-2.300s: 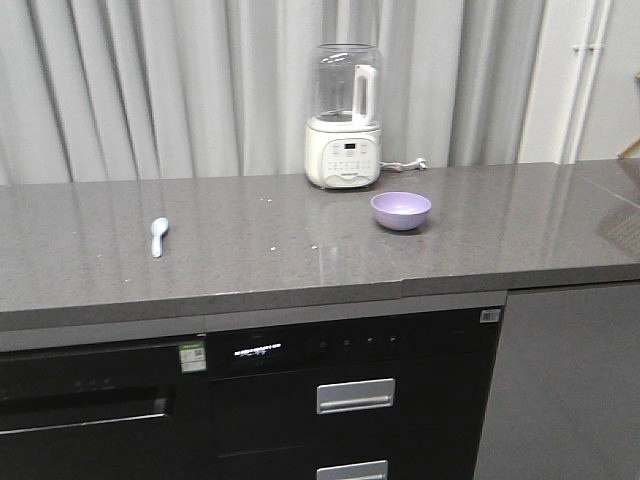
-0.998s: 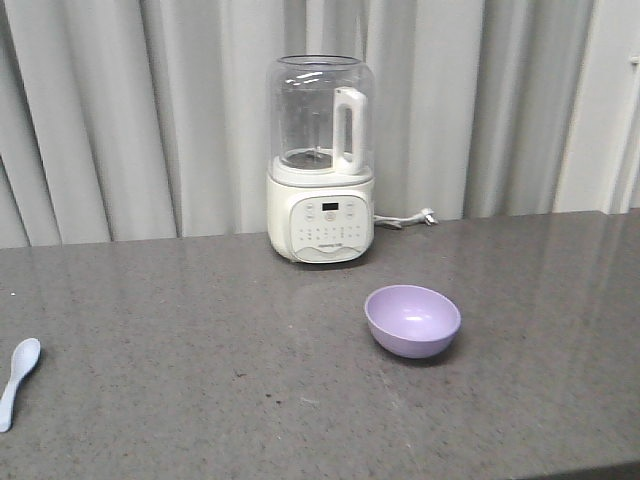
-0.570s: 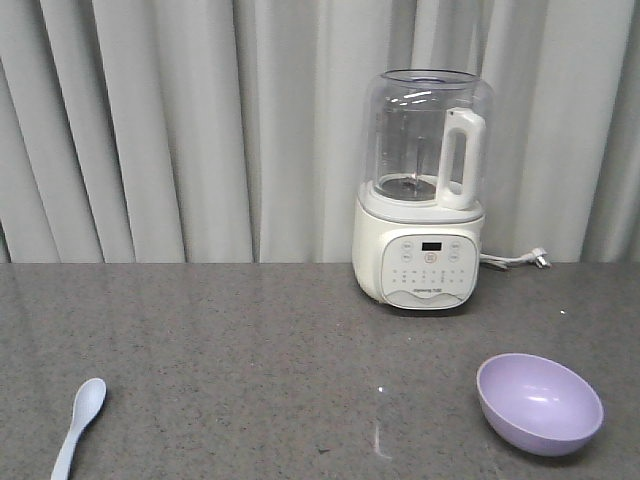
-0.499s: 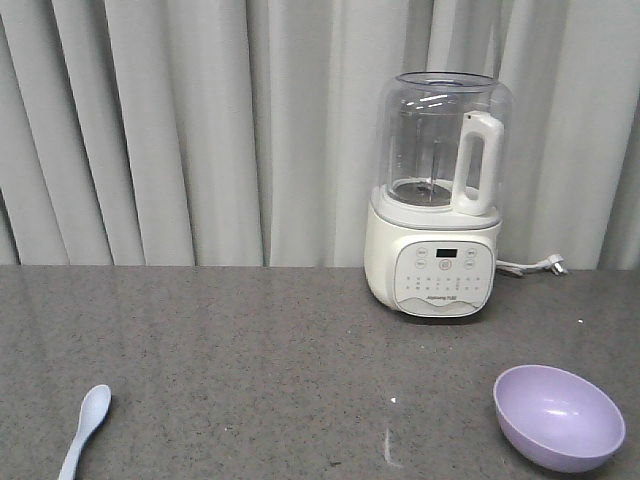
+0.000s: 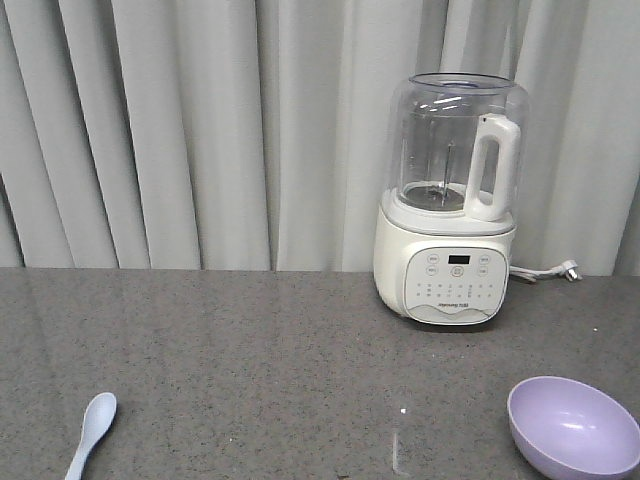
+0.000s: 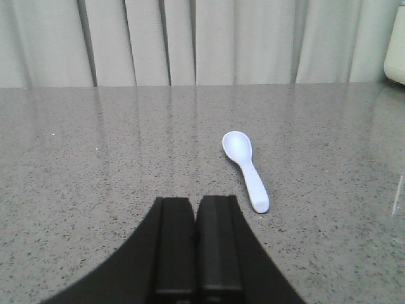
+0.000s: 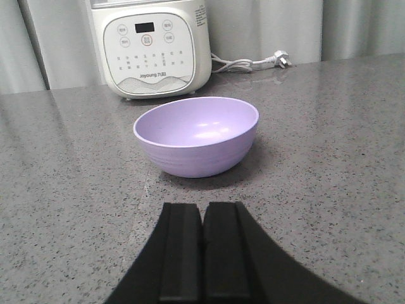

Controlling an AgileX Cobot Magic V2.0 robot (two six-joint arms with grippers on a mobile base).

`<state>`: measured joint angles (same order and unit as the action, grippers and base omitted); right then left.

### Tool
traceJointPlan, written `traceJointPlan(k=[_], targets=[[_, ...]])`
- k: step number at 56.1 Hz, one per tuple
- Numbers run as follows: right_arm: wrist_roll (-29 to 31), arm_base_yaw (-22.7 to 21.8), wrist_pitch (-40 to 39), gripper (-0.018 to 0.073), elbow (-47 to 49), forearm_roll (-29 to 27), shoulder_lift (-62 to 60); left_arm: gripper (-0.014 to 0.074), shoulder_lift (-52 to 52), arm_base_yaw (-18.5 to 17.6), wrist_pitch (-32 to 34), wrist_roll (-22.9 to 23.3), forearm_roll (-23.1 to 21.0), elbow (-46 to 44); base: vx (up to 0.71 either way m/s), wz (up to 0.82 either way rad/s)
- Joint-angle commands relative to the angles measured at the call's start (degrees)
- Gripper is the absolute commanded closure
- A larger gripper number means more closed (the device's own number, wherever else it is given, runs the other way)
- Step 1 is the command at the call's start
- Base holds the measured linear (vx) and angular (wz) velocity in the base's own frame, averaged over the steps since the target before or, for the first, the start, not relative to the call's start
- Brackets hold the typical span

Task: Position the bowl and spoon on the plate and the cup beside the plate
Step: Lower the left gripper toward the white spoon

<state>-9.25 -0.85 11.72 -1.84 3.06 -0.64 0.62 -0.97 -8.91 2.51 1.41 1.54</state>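
Observation:
The lavender bowl (image 5: 575, 428) sits upright and empty on the grey counter at the lower right of the front view. In the right wrist view the bowl (image 7: 197, 134) lies just ahead of my right gripper (image 7: 203, 206), which is shut with nothing between its fingers. The pale blue spoon (image 5: 92, 431) lies at the lower left of the front view. In the left wrist view the spoon (image 6: 246, 170) lies scoop-up, ahead and to the right of my left gripper (image 6: 195, 201), also shut and empty. No plate or cup is in view.
A white blender with a clear jug (image 5: 452, 200) stands at the back of the counter, behind the bowl; its base (image 7: 152, 47) and loose power plug (image 7: 281, 59) show in the right wrist view. Grey curtains (image 5: 200, 130) hang behind the counter (image 5: 270, 370).
The front view has closed in on the counter and shifted, so the blender, bowl and spoon look larger and lower in frame. Nothing on the counter has moved.

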Motion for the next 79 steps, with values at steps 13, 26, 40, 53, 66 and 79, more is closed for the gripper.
traceJointPlan(k=[13,26,40,53,66,79], targets=[[0.2,-0.4,-7.2,0.0568,-0.1,1.8,-0.3,0.0603,0.9,0.1,5.7,0.1,-0.5,-1.5,0.00,0.00],[0.2,-0.4,-24.9,0.0568,1.6,1.6,-0.3,0.0603,0.9,0.1,22.5,4.4,-3.2,-4.3,0.00,0.00],[11.2,-0.2,-6.1,0.0568,36.0,2.5,11.7,0.0603,-12.6,0.1,16.6,4.7,-6.5,-30.2,0.00,0.00],[12.2,-0.2,-2.3,0.0568,53.0,2.5,33.7,0.0603,-40.4,0.0,6.7,1.6,-6.5,-53.3,0.00,0.00],[12.0,-0.2,-2.2,0.0564,53.2,-0.9,42.0,0.0599,-50.5,-0.8,2.8,-1.1,-6.5,-56.2,0.00,0.00],[12.0,-0.2,-2.2,0.0482,53.2,-1.0,42.6,0.0482,-51.1,-5.1,-0.7,-9.3,-6.8,-56.2,0.00,0.00]])
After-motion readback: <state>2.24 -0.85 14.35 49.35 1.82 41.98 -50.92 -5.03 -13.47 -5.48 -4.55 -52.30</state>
